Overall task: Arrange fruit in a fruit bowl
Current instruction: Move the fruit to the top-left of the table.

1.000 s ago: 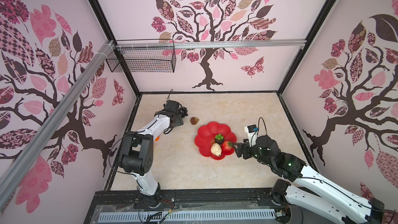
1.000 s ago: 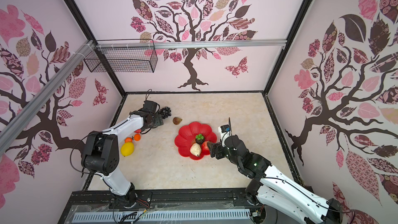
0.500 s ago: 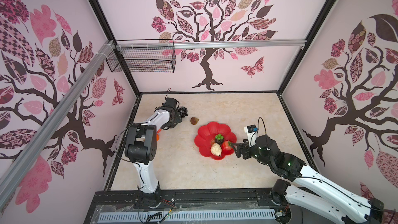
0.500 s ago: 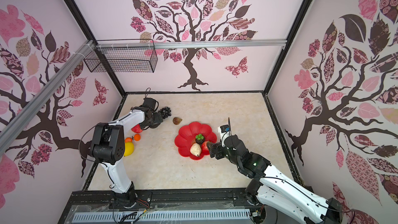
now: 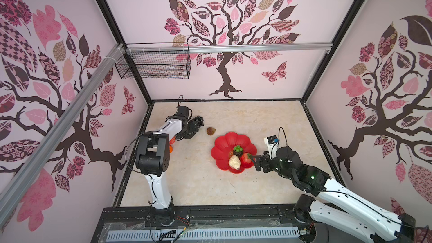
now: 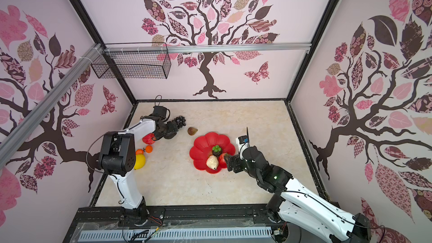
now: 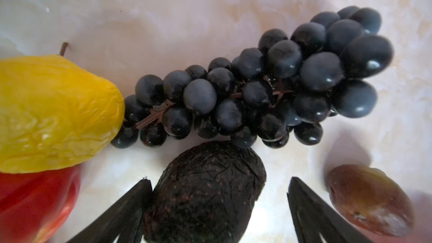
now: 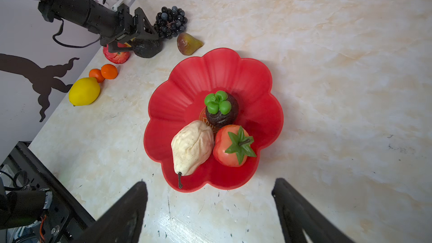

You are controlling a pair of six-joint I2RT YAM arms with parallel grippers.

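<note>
The red flower-shaped fruit bowl (image 8: 210,71) (image 5: 224,140) (image 6: 202,144) holds a cream pear (image 8: 192,146), a red fruit with a green leafy cap (image 8: 230,147) and a dark round fruit with a green top (image 8: 221,111). My right gripper (image 8: 209,182) (image 5: 256,162) stands open at the bowl's near right rim, empty. My left gripper (image 7: 219,179) (image 6: 172,130) is open around the dark avocado (image 7: 205,192) (image 8: 147,49). One finger touches it and the other stands apart. The black grape bunch (image 7: 257,85) lies just beyond it. A brown fig (image 7: 369,197) (image 5: 210,131) lies beside it.
By the left wall lie a red apple (image 8: 116,54) (image 6: 148,138), two oranges (image 8: 109,71) (image 6: 149,148) and a yellow lemon (image 8: 84,91) (image 6: 139,162). Another yellow fruit (image 7: 53,113) touches the grapes. A black wire basket (image 5: 154,64) hangs on the back rail.
The left arm's elbow has swung toward the middle of the table while its gripper stays at the avocado. The right arm has hardly moved.
</note>
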